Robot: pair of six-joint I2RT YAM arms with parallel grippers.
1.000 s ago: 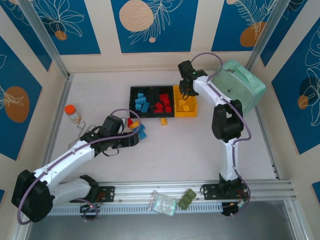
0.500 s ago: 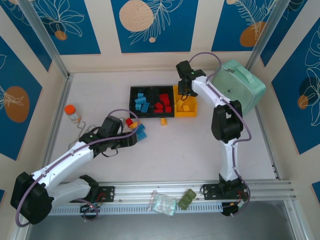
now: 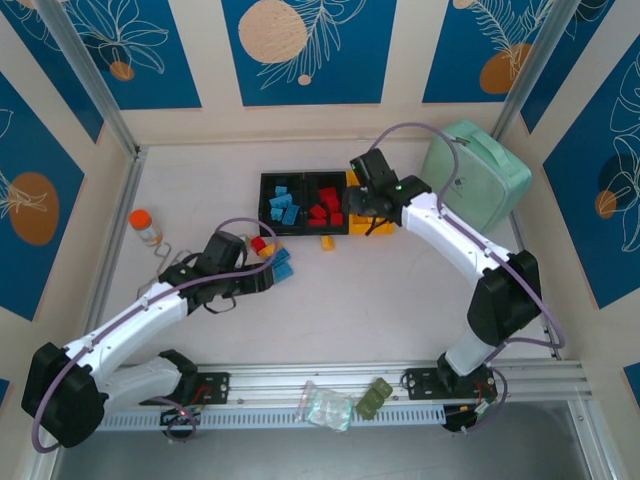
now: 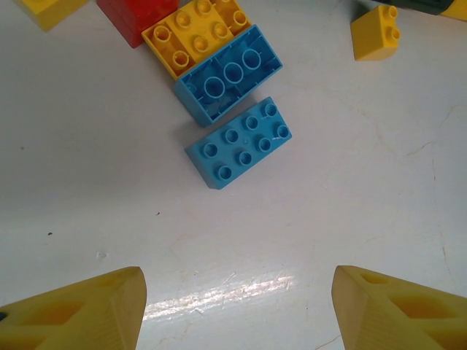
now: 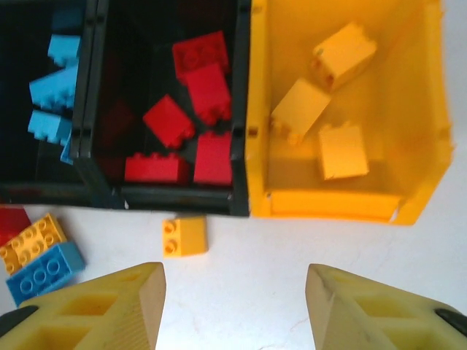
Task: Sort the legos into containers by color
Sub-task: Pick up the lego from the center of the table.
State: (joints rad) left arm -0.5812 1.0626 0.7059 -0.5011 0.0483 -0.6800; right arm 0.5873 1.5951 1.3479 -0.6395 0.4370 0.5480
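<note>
Three joined bins stand at the back: a black bin (image 3: 283,204) with blue legos, a black bin (image 5: 182,124) with red legos, and a yellow bin (image 5: 423,131) holding three yellow legos. One small yellow lego (image 5: 184,236) lies on the table before the red bin. My right gripper (image 5: 235,306) hangs open and empty over the bins' front edge (image 3: 360,210). A stud-up blue lego (image 4: 239,142) lies beside an upturned blue lego (image 4: 228,74), a yellow lego (image 4: 193,33) and a red lego (image 4: 139,18). My left gripper (image 4: 237,306) is open just short of them (image 3: 270,280).
An orange-capped bottle (image 3: 146,226) stands at the left. A mint-green case (image 3: 478,172) sits at the back right, beside the right arm. A crumpled bag (image 3: 325,405) and a green object (image 3: 375,397) lie on the front rail.
My right gripper has come from over the yellow bin toward the near side, its arm swinging outward. The left arm has barely moved.
</note>
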